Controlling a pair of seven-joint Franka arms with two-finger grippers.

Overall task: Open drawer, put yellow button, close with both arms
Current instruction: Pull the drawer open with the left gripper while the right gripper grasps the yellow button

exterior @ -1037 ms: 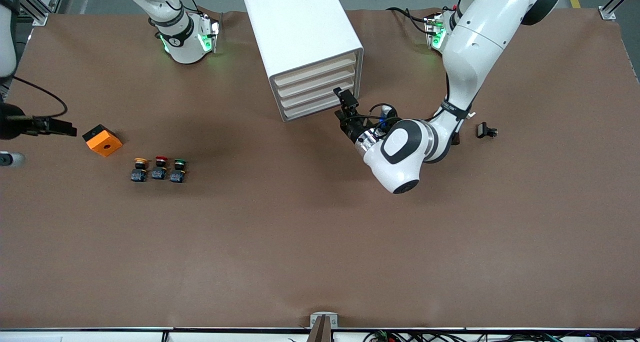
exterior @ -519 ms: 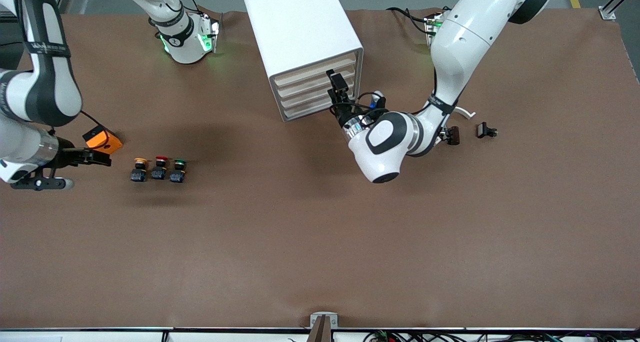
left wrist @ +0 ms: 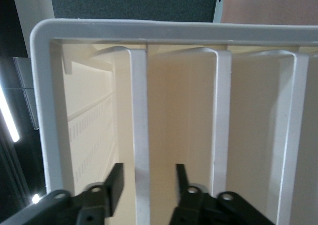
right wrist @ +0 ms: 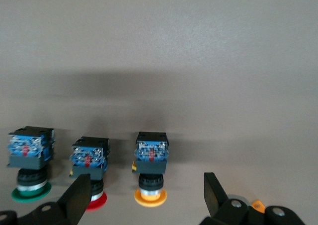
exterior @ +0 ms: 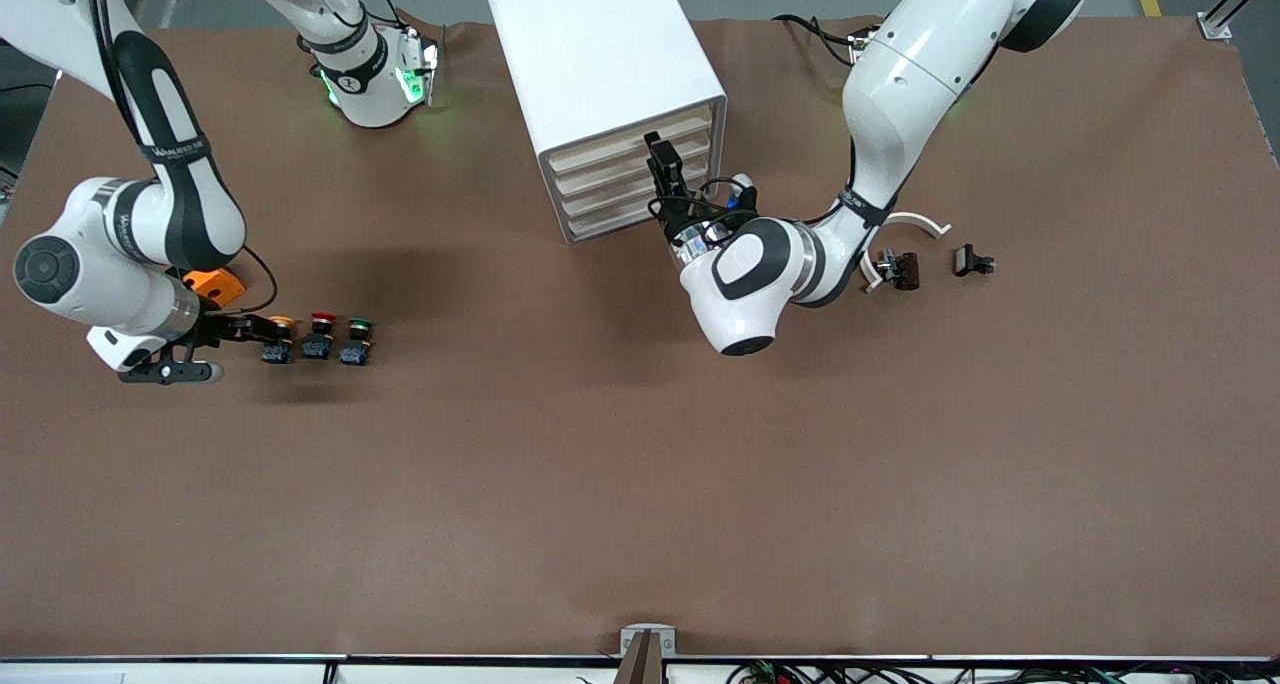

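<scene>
While the top drawer (exterior: 632,136) is shut, my left gripper (left wrist: 148,179) straddles its front lip, jaws apart, at the cabinet's (exterior: 600,54) four o'clock, and my right gripper (right wrist: 146,192) comes down open toward the yellow button (exterior: 281,324), at the table's (exterior: 640,464) nine o'clock, so opening, placing and closing all remain.
</scene>
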